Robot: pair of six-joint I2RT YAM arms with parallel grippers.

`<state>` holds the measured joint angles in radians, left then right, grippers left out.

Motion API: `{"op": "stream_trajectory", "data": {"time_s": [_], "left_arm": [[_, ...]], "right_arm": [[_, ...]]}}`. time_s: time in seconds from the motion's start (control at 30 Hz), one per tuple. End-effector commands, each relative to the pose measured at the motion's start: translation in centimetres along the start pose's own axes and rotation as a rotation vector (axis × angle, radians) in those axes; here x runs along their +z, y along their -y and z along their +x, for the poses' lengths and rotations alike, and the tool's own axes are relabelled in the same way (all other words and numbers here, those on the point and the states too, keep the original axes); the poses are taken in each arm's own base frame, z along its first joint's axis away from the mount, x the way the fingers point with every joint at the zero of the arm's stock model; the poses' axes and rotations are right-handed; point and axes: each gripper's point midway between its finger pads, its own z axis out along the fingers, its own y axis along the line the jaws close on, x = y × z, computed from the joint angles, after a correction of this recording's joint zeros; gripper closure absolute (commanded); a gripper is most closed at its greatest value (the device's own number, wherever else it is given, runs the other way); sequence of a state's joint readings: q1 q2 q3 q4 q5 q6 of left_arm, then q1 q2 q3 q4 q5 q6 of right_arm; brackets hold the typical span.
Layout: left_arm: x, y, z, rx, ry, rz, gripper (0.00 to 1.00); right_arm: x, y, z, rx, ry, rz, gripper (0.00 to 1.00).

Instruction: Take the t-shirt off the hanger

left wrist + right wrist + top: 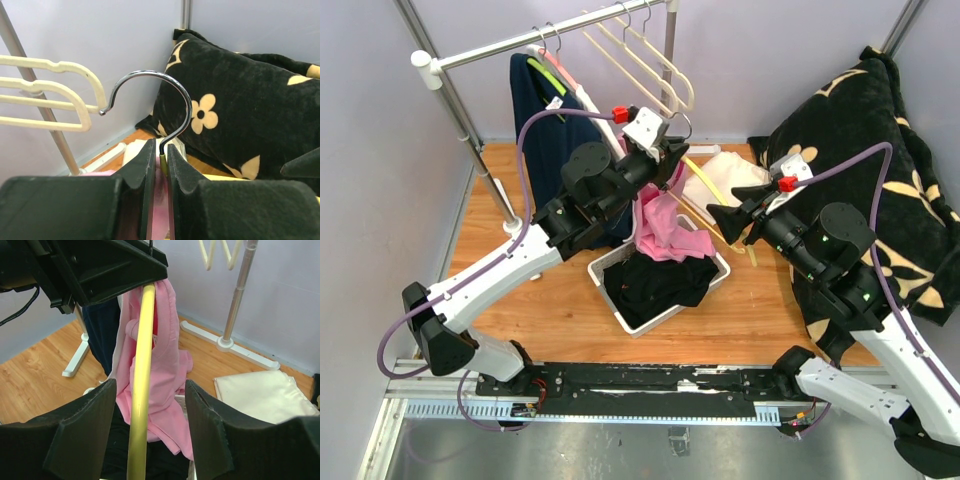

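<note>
Presently end effectors: left (160,152) pinches hanger (142,365), right (150,387) wide; bin (682,305) holds black garment (655,285).

The top view looks steeply down from above and behind the arm bases, covering the whole wooden surface (570,320), the silver metal clothes rail (500,42) at the far side and the black flower-patterned cushion (850,130) at right. The left wrist view sits close behind the left claw (160,150), facing roughly level past the chrome hanger hook (172,90) towards that cushion. The right wrist view looks out through the right claw (150,385), close on the yellow hanger arm (141,355) and pink t-shirt (167,355), with the rail's upright post (238,290) behind.
</note>
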<state>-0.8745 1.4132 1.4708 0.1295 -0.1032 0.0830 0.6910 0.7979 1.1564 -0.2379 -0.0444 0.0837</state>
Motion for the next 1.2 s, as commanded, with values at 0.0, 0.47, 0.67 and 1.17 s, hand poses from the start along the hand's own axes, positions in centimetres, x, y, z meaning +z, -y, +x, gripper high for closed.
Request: {"op": "stream_trajectory", "data": {"time_s": [0.0, 0.47, 0.67, 1.17], "left_arm": [[0.0, 0.1, -4.2, 0.000, 0.109, -0.007, 1.00], [0.1, 0.3, -4.5, -0.003, 0.113, -0.001, 0.99], [-0.1, 0.1, -4.1, -0.005, 0.104, -0.014, 0.99], [-2.8, -0.7, -5.2, -0.005, 0.156, -0.040, 0.32]], "right_arm": [[-0.1, -0.9, 0.1, 0.019, 0.002, -0.033, 0.43], [-0.1, -0.6, 0.3, 0.020, 0.012, -0.018, 0.74], [-0.5, -0.3, -0.4, 0.016, 0.043, -0.003, 0.93], [-2.0, 1.1, -2.0, -0.030, 0.113, 0.070, 0.99]]}}
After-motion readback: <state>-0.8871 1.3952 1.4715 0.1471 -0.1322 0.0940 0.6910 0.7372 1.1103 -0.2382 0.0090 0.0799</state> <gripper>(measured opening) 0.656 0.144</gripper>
